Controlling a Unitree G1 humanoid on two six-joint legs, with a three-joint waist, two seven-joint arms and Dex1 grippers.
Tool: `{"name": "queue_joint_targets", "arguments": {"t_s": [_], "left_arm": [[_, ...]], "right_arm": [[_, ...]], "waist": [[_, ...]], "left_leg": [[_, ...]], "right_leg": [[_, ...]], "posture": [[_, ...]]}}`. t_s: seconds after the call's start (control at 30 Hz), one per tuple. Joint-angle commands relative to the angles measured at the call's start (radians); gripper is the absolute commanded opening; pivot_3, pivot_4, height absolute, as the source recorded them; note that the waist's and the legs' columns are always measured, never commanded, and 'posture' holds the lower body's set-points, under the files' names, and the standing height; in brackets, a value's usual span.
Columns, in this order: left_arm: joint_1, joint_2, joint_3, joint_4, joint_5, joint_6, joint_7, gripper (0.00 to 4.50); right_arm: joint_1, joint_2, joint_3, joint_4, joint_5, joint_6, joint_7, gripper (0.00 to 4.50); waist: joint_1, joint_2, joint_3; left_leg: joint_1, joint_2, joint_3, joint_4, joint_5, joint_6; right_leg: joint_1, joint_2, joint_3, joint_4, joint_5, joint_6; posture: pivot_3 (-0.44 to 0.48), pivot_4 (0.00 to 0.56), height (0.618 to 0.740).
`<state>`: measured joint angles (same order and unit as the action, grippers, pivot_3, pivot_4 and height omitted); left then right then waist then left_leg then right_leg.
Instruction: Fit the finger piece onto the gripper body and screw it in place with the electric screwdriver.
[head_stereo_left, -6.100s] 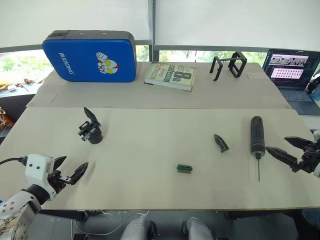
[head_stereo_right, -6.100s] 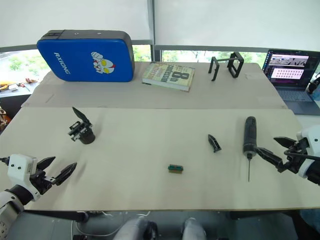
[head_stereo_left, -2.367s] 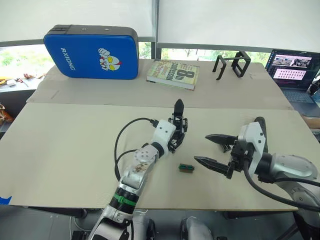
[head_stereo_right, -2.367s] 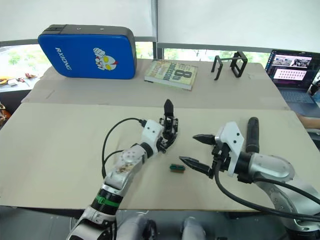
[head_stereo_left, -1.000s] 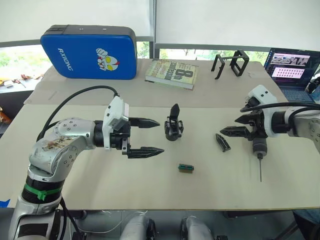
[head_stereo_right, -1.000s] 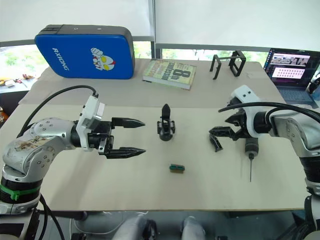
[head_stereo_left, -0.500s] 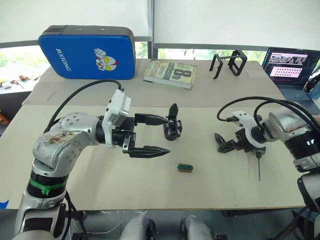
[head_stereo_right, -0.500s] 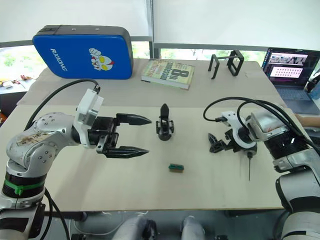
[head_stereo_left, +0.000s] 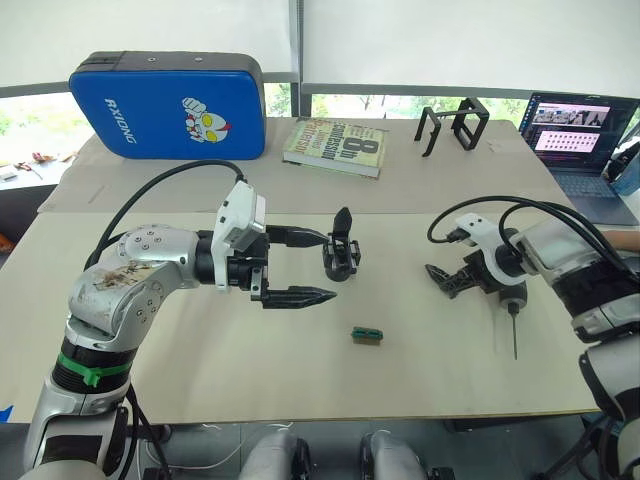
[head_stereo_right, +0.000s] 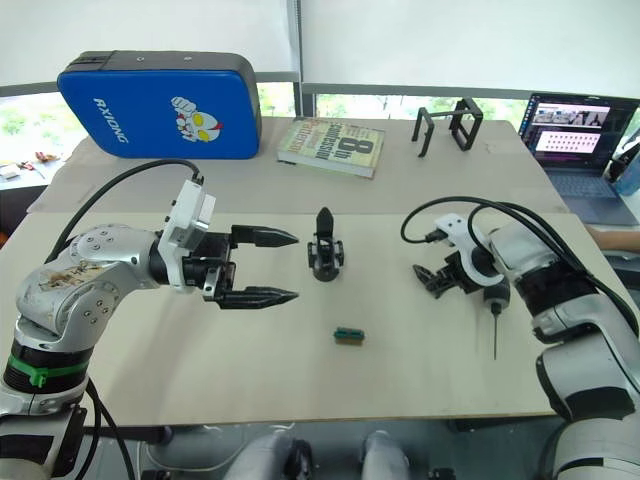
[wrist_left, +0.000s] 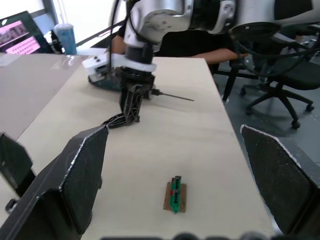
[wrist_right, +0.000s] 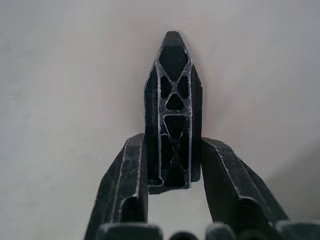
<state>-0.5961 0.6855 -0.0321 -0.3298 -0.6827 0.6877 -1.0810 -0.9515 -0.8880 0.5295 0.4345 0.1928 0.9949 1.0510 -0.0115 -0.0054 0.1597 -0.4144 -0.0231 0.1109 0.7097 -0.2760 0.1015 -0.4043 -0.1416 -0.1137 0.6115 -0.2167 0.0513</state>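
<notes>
Pale work table by a bright window

The beige table (head_stereo_left: 180, 350) runs back to windows with white roller blinds (head_stereo_left: 150, 30) drawn most of the way down, greenery showing below them. At the table's far edge lie a blue pad (head_stereo_left: 165, 105), a book (head_stereo_left: 335, 147), a black wire-frame stand (head_stereo_left: 455, 125) and an open laptop (head_stereo_left: 585, 140); black office chairs (wrist_left: 280, 75) stand beside the table.

The gripper body (head_stereo_left: 341, 255) stood upright mid-worktop, its finger pointing up. The finger piece (wrist_right: 172, 115), ribbed and pointed, lay flat, pinched at its sides. Just beside it lay the electric screwdriver (head_stereo_left: 511, 303).
</notes>
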Motion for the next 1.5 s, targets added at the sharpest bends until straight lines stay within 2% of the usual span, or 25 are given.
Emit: {"name": "queue_joint_targets", "arguments": {"t_s": [0.03, 0.13, 0.3, 0.43, 0.53, 0.57, 0.67, 0.73, 0.77, 1.27, 1.37, 1.5], "left_arm": [[0.004, -0.042, 0.023, 0.01, -0.001, 0.039, 0.105, 4.5], [0.014, -0.173, 0.062, 0.001, -0.056, 0.119, 0.297, 4.5], [-0.022, -0.402, 0.165, 0.052, -0.145, 0.208, 0.592, 4.5], [-0.041, -0.484, 0.146, 0.056, -0.113, 0.173, 0.658, 4.5], [-0.09, -0.555, 0.184, 0.087, -0.152, 0.162, 0.719, 4.5], [-0.096, -0.563, 0.189, 0.087, -0.159, 0.159, 0.722, 4.5], [-0.09, -0.579, 0.186, 0.072, -0.181, 0.17, 0.729, 3.62], [-0.075, -0.573, 0.172, 0.051, -0.2, 0.191, 0.721, 2.81], [-0.068, -0.57, 0.168, 0.043, -0.211, 0.202, 0.721, 2.71], [-0.068, -0.593, 0.177, 0.027, -0.266, 0.197, 0.775, 2.71], [-0.058, -0.589, 0.169, 0.028, -0.266, 0.19, 0.778, 1.84], [-0.054, -0.584, 0.157, 0.04, -0.255, 0.195, 0.784, 0.0]], "right_arm": [[0.032, -0.048, -0.108, -0.117, -0.04, -0.26, 0.006, 1.1], [0.112, -0.047, -0.264, -0.272, -0.01, -0.461, -0.048, 1.1], [0.212, 0.064, -0.473, -0.547, 0.076, -0.405, -0.204, 1.1], [0.314, 0.157, -0.529, -0.749, 0.095, -0.432, -0.288, 1.1], [0.39, 0.203, -0.53, -0.857, 0.095, -0.457, -0.325, 1.1], [0.403, 0.213, -0.528, -0.876, 0.092, -0.453, -0.334, 1.1], [0.416, 0.244, -0.53, -0.906, 0.1, -0.43, -0.36, 1.1], [0.42, 0.26, -0.527, -0.92, 0.108, -0.419, -0.374, 1.1], [0.422, 0.267, -0.525, -0.925, 0.109, -0.417, -0.379, 1.1], [0.44, 0.279, -0.481, -0.941, 0.063, -0.481, -0.39, 1.1], [0.44, 0.28, -0.477, -0.939, 0.051, -0.495, -0.391, 1.1], [0.427, 0.293, -0.477, -0.942, 0.045, -0.507, -0.402, 1.1]], "waist": [[-0.001, 0.001, 0.0], [-0.001, 0.002, 0.001], [0.009, 0.001, 0.001], [0.019, 0.001, 0.001], [0.031, 0.001, 0.001], [0.032, 0.001, 0.001], [0.025, 0.001, 0.001], [0.023, 0.001, 0.001], [0.022, 0.001, 0.001], [0.022, 0.001, 0.001], [0.022, 0.001, 0.001], [0.022, 0.001, 0.001]], "left_leg": [[0.0, 0.0, 0.0, 0.0, 0.0, 0.0], [0.0, 0.0, 0.0, 0.0, 0.0, 0.0], [0.0, 0.001, -0.003, 0.001, 0.0, 0.0], [0.001, 0.001, -0.002, 0.001, 0.001, -0.001], [0.001, -0.001, -0.002, 0.001, 0.001, -0.001], [0.001, -0.001, -0.002, 0.002, 0.001, -0.001], [0.001, -0.003, -0.001, 0.001, 0.001, -0.001], [0.002, -0.002, -0.001, 0.001, 0.001, -0.001], [0.002, -0.002, -0.001, 0.001, 0.001, -0.001], [0.003, -0.001, -0.001, 0.0, 0.001, -0.002], [0.004, -0.001, -0.001, 0.0, 0.001, -0.002], [0.004, -0.001, -0.001, 0.0, 0.001, -0.002]], "right_leg": [[0.0, 0.0, 0.0, 0.0, 0.0, 0.0], [0.0, -0.001, 0.001, 0.001, 0.0, 0.0], [0.002, -0.001, 0.0, 0.001, 0.0, 0.0], [0.002, -0.001, 0.0, 0.002, 0.0, 0.0], [0.003, -0.001, -0.001, 0.002, 0.0, 0.0], [0.003, -0.002, -0.001, 0.002, 0.0, 0.0], [0.003, -0.002, 0.001, 0.002, 0.001, 0.001], [0.003, -0.001, 0.001, 0.002, 0.001, 0.001], [0.003, 0.0, 0.001, 0.002, 0.001, 0.001], [0.003, 0.002, 0.002, 0.002, 0.0, 0.0], [0.003, 0.002, 0.002, 0.002, 0.0, 0.0], [0.003, 0.003, 0.003, 0.002, 0.0, 0.0]], "posture": [[0.0, 0.15, 0.74], [0.0, 0.15, 0.74], [0.0, 0.15, 0.74], [0.0, 0.15, 0.74], [0.0, 0.15, 0.74], [0.0, 0.15, 0.74], [0.0, 0.15, 0.74], [0.0, 0.15, 0.74], [0.0, 0.15, 0.74], [0.0, 0.15, 0.74], [0.0, 0.15, 0.74], [0.0, 0.15, 0.74]]}}
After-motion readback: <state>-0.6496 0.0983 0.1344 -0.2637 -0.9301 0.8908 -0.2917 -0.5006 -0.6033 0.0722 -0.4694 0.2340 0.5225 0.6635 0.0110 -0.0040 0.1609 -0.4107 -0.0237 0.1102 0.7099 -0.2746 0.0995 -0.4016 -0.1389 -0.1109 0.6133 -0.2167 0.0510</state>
